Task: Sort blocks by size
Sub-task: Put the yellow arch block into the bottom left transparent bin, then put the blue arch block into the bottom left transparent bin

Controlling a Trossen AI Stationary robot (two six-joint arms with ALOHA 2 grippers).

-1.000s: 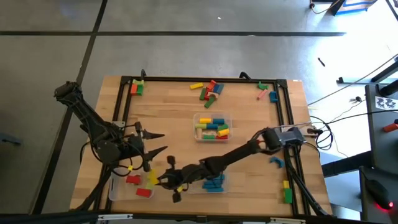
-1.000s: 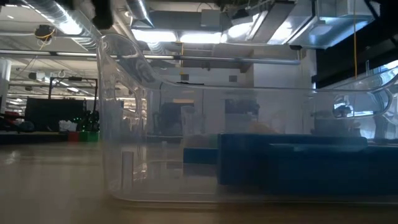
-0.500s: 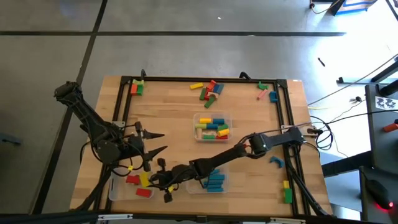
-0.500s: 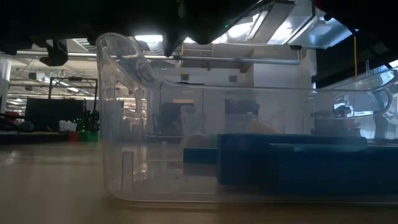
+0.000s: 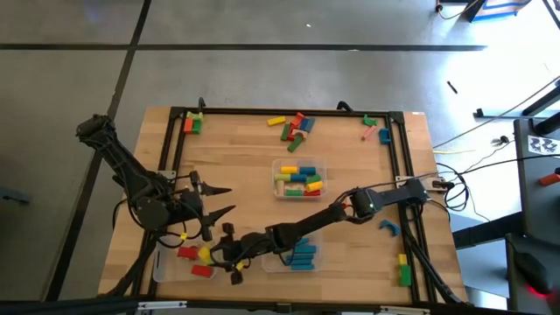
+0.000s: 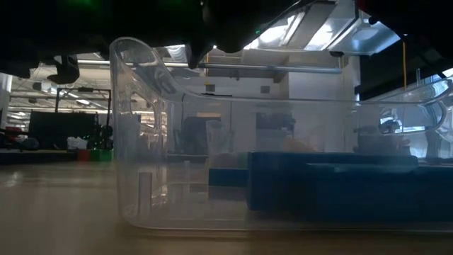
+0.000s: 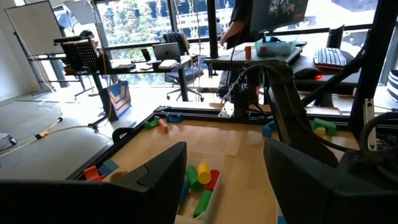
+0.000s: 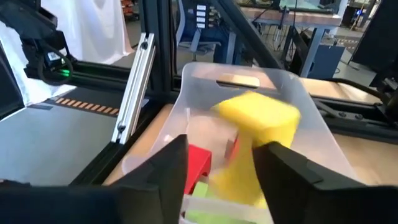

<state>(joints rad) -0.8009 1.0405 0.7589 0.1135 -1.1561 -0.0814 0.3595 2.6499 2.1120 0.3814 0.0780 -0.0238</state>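
Observation:
My right gripper (image 5: 224,255) reaches across the table's near side to the clear tray (image 5: 166,267) at the near left, its fingers (image 8: 169,167) apart. A yellow block (image 8: 257,126) shows blurred just beyond the fingertips, over the tray (image 8: 205,81); in the high view it is the yellow block (image 5: 206,254). Red blocks (image 5: 186,253) lie on the tray's floor. My left gripper (image 5: 226,199) hangs open and empty above the table, left of centre. Other blocks lie scattered at the table's far side. My right gripper has its fingers apart, level, pointing toward the table's left edge, with the yellow block (image 8: 273,134) right in front of their tips. I cannot tell whether either finger touches the block.
A clear tray of blue blocks (image 5: 302,255) sits beside my right arm and fills the low view (image 6: 333,184). A centre tray (image 5: 298,178) holds mixed blocks. Loose blocks lie far centre (image 5: 293,127), far left (image 5: 192,122), far right (image 5: 374,129) and near right (image 5: 403,269).
My right gripper has moved toward the table's left edge and down, carrying the yellow block over the near-left tray, then stopped there. My left arm has kept still.

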